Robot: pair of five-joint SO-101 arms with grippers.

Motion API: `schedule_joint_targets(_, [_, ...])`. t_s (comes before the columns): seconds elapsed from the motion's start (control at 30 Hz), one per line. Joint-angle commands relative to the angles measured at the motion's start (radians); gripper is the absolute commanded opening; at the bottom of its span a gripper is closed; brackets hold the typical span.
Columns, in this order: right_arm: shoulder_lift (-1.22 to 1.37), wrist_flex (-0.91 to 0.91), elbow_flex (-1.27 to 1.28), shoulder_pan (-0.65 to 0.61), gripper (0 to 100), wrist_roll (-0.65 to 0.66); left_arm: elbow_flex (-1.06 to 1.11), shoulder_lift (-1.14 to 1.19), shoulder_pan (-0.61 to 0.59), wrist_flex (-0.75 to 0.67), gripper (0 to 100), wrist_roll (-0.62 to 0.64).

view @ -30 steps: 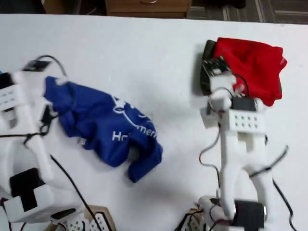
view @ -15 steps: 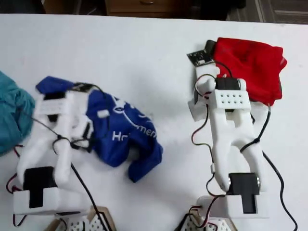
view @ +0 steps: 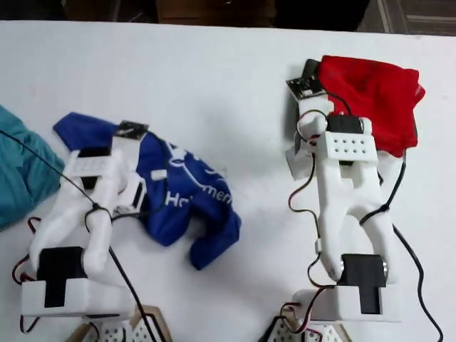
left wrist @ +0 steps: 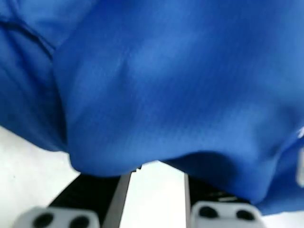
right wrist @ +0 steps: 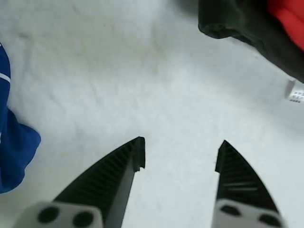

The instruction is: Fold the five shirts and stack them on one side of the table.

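A crumpled blue shirt [view: 185, 192] with white print lies at the left middle of the table. My left gripper [view: 128, 146] hangs over its far-left part. In the left wrist view the blue shirt [left wrist: 166, 85] covers the fingertips of my left gripper [left wrist: 152, 173], which is open with bare table between the fingers. A folded red shirt [view: 374, 92] rests on a black shirt [view: 308, 71] at the far right. My right gripper [right wrist: 180, 145] is open and empty over bare table, beside the black shirt [right wrist: 237, 23].
A teal shirt [view: 21, 174] bunches at the table's left edge. A white tag [right wrist: 295, 92] sticks out under the black shirt. An edge of the blue shirt [right wrist: 14, 152] lies off to one side of my right gripper. Cables trail along both arms.
My left arm has swung in from the left edge onto the blue shirt, uncovering the teal shirt. My right arm has moved a little forward and to the left beside the red stack.
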Motion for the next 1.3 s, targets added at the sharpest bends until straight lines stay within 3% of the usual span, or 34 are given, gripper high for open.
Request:
schedule_joint_targets(0.0, [-0.001,0.005,-0.043,0.010,24.1,-0.006,-0.062,-0.012,0.012,0.017,16,0.011])
schedule_joint_targets(0.13, [-0.001,0.004,-0.043,0.008,24.1,-0.006,-0.127,-0.009,0.018,0.074,16,0.011])
schedule_joint_targets(0.47, [-0.001,0.004,-0.043,0.007,24.1,-0.006,-0.150,0.035,0.040,0.043,16,0.008])
schedule_joint_targets(0.6, [-0.001,0.002,-0.043,0.007,24.1,-0.006,-0.151,0.075,0.080,0.048,1,0.011])
schedule_joint_targets(0.8, [-0.001,0.001,-0.043,0.007,24.1,-0.008,-0.186,0.049,0.077,0.140,3,0.028])
schedule_joint_targets(1.03, [0.001,-0.042,-0.040,0.007,24.1,-0.014,-0.217,-0.330,0.077,0.325,3,0.017])
schedule_joint_targets(1.27, [-0.001,-0.053,-0.044,0.001,24.1,-0.015,-0.159,-0.671,0.034,0.416,3,-0.109])
